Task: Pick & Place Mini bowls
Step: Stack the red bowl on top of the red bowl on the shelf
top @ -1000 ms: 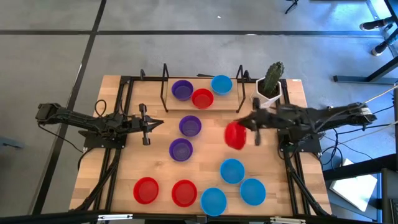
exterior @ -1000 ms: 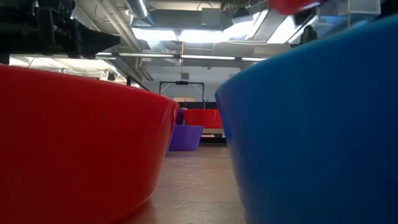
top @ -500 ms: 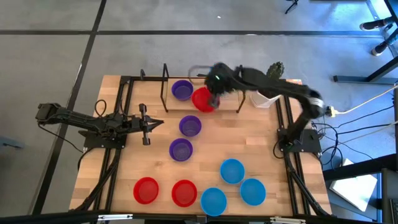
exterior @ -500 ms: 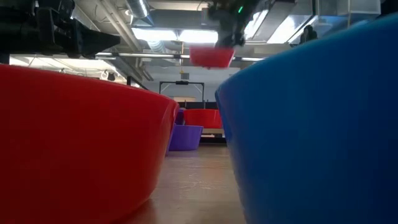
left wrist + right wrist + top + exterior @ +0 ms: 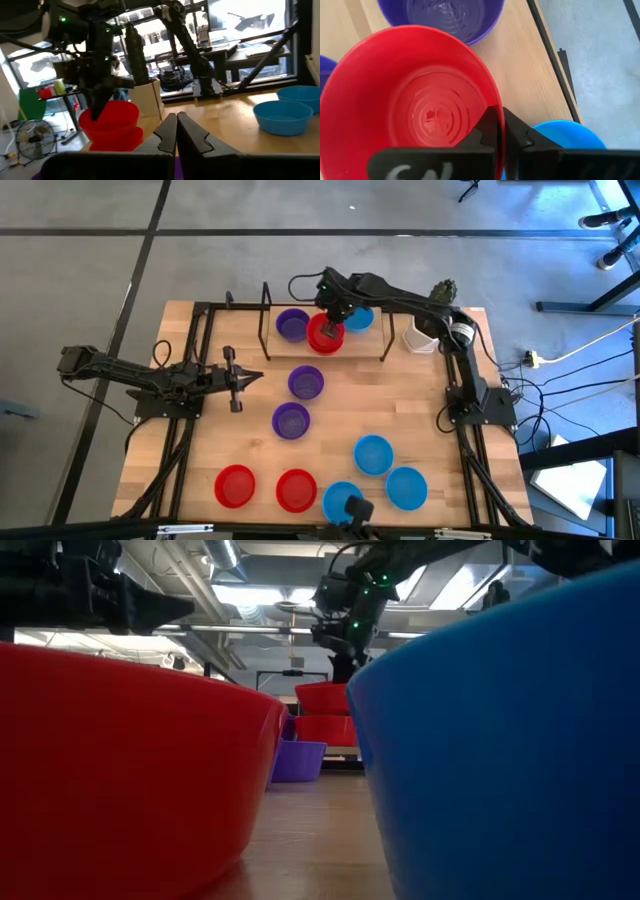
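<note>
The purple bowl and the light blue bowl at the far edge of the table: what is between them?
In the high view, red bowls sit between the purple bowl and the light blue bowl. The right claw grips the upper one's rim.

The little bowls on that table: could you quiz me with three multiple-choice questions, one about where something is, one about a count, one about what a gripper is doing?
1. Where is the red bowl held by the right gripper?
A. Just above another red bowl at the table's far edge
B. Among the blue bowls at the near edge
C. Beside the left arm

2. How many purple bowls are on the table?
A. One
B. Three
C. Five

3. What is the left gripper doing?
A. Holding a blue bowl
B. Shut, holding nothing
C. Wide open over a purple bowl

Answers:
1 A: the right gripper pinches the rim of the held red bowl, which sits over the second red bowl.
2 B: the high view shows purple bowls and.
3 B: the left gripper has its fingers together, nothing between.
</note>
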Robot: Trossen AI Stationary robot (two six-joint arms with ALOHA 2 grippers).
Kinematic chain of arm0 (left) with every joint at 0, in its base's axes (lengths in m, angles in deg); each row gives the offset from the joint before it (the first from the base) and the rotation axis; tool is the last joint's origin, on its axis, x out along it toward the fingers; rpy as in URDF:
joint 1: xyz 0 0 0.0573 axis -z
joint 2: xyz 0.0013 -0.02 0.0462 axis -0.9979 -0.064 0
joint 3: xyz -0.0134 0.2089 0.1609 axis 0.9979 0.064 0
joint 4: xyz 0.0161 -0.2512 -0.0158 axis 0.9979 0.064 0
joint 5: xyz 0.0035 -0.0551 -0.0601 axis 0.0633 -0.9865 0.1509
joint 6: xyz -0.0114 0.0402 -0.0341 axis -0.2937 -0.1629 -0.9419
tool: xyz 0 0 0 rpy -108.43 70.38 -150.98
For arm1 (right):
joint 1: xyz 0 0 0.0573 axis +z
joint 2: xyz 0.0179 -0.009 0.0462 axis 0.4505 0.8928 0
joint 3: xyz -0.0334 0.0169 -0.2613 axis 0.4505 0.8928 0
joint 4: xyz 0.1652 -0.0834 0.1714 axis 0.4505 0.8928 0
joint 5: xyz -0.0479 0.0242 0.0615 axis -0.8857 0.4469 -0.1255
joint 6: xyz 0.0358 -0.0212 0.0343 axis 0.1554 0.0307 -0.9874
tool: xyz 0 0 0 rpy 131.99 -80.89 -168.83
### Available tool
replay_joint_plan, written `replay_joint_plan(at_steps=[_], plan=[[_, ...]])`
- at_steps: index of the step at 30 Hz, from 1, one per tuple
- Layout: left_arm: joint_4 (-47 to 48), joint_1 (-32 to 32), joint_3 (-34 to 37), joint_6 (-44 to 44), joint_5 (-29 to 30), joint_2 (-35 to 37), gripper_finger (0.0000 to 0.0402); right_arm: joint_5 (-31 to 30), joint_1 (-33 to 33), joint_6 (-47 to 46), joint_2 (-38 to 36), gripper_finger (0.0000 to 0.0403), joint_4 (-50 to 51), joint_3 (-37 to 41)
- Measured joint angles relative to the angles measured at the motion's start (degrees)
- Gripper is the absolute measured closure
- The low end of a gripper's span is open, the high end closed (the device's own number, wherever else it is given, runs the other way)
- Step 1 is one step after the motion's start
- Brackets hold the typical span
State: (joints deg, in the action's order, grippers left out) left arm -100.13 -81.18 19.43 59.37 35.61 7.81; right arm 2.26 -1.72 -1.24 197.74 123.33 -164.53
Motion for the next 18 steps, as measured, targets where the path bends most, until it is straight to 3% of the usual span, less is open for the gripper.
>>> replay_joint_plan(at_steps=[18], plan=[[0.1,0.0,0.0,-0.1,0.4,0.0,0.0399,-0.1,-0.3,-1.0,0.9,0.0395,-4.4,4.4]])
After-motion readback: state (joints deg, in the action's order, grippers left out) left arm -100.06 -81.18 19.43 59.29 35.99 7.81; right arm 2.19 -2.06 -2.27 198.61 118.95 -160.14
